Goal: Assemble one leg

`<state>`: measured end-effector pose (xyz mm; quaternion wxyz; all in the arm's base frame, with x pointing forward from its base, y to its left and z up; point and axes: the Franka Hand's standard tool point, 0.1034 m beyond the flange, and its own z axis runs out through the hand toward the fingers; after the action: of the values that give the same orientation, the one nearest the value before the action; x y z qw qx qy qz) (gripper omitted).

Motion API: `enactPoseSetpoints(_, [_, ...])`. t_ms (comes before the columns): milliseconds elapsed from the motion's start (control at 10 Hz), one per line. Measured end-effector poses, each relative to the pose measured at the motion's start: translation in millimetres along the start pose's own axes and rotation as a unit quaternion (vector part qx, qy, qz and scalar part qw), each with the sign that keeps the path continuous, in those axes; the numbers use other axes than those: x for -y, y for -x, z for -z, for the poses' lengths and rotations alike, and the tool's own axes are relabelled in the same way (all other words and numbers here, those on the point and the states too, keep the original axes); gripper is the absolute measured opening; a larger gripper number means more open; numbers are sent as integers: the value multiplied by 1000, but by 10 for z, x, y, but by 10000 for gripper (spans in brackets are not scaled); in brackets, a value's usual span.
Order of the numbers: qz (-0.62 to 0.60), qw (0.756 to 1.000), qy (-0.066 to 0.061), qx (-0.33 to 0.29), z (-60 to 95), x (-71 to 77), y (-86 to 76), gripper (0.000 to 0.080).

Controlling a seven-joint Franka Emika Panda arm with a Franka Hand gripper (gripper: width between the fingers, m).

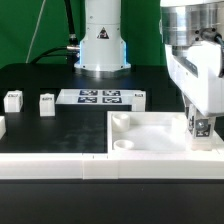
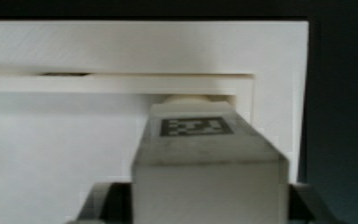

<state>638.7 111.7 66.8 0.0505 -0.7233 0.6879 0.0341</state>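
Observation:
My gripper (image 1: 199, 118) is shut on a leg (image 1: 200, 127), a small white post with a black-and-white tag. It holds the leg upright at the corner of the white square tabletop (image 1: 150, 135) on the exterior view's right. In the wrist view the leg (image 2: 201, 150) runs out from between my fingers, and its far end meets the tabletop's corner (image 2: 158, 60) by the raised rim. Whether the end sits in the socket is hidden. Three more legs stand loose on the black table: one (image 1: 13, 99), another (image 1: 46, 103), and one (image 1: 137, 97) behind the tabletop.
The marker board (image 1: 99, 97) lies flat behind the tabletop, in front of the robot base (image 1: 101, 45). A white part (image 1: 2, 127) shows at the exterior view's left edge. A long white bar (image 1: 50, 160) runs along the table's front edge.

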Motion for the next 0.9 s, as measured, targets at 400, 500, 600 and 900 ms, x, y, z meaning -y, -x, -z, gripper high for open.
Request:
enactPoseSetpoints(400, [220, 976, 0, 0, -19, 9, 44, 617])
enactPoseSetpoints(500, [277, 961, 1, 0, -41, 15, 38, 643])
enactPoseSetpoints(600, [318, 948, 3, -2, -45, 16, 71, 648])
enactPoseSetpoints(900, [478, 878, 13, -7, -12, 32, 111, 649])
